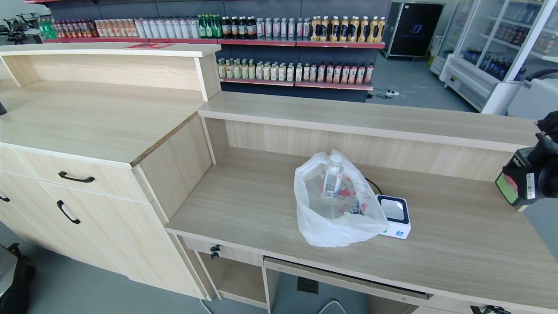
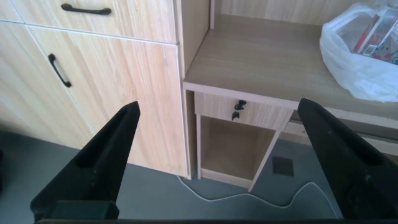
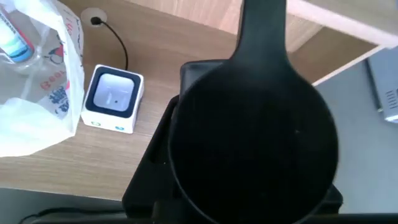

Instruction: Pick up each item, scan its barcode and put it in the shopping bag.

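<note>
**Two grippers logged: one loaded, one spread**

Right gripper (image 1: 544,174): at the right edge of the head frame, clamped on a box (image 1: 516,184) held over the right end of the counter (image 1: 457,248). In the right wrist view a round black mass covers the centre and hides the fingers, so the grip is read from the head view alone.

Box: dark, one face green, with a white barcode label on the side turned to the head camera.

Left gripper (image 2: 219,107): fingers (image 2: 93,174) spread wide with nothing between them, hanging low before the cabinet (image 2: 93,74) front.

Scanner (image 1: 394,216): white, dark window facing up, right of centre in the head frame. It touches the right flank of the shopping bag (image 1: 335,222) and sits well apart from the box. The right wrist view shows its cable (image 3: 115,40) running to a grommet in the counter; in the head view the bag hides most of it.

Bag: white, translucent, red print, mouth open, with a clear bottle (image 1: 332,176) upright inside.

Shelves (image 1: 301,43) of bottles run across the top of the head frame.
</note>
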Controlling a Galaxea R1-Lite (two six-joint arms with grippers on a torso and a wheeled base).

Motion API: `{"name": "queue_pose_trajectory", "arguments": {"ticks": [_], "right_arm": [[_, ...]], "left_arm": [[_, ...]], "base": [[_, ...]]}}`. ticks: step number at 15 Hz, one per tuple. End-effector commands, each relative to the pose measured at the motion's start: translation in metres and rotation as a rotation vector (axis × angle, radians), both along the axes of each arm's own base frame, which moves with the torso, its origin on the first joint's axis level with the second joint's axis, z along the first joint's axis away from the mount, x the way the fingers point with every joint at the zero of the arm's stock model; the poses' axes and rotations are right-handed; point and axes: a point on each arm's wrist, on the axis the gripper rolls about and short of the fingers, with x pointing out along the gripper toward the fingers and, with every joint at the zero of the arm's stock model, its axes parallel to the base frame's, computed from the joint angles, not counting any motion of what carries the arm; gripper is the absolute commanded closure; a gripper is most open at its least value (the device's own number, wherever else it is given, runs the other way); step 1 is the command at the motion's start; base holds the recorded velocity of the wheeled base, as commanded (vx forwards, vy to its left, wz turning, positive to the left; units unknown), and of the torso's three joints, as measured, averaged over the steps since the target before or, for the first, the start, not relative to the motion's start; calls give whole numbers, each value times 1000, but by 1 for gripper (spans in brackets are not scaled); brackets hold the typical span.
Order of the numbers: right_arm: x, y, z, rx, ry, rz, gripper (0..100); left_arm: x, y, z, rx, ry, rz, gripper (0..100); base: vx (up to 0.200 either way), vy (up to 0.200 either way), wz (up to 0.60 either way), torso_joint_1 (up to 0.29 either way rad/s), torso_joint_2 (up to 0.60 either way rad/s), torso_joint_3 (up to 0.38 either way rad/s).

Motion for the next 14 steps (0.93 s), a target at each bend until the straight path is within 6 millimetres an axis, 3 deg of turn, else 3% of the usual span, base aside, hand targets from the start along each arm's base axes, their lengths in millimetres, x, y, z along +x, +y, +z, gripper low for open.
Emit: {"name": "queue_pose_trajectory", "arguments": {"ticks": [1,5,8,10,14], "right_arm": [[-22,9,13,-77,-67,22,100],[-36,22,14,-128,-97,107,100],[-10,27,9,-126,-60,141,100],[10,31,-7,-114,14,171,100],[28,34,-54,-92,199,202,100]], "left_arm": [[0,0,0,0,-1,1,0],[0,0,0,0,1,1,0],[0,0,0,0,-1,1,0],[0,0,0,-1,-1,1,0],[0,0,0,-1,1,1,0]], "base": [[0,0,0,0,0,0],[0,0,450,2,2,2],[0,0,600,4,2,4],[0,0,300,1,4,6],[0,0,0,0,0,0]]}}
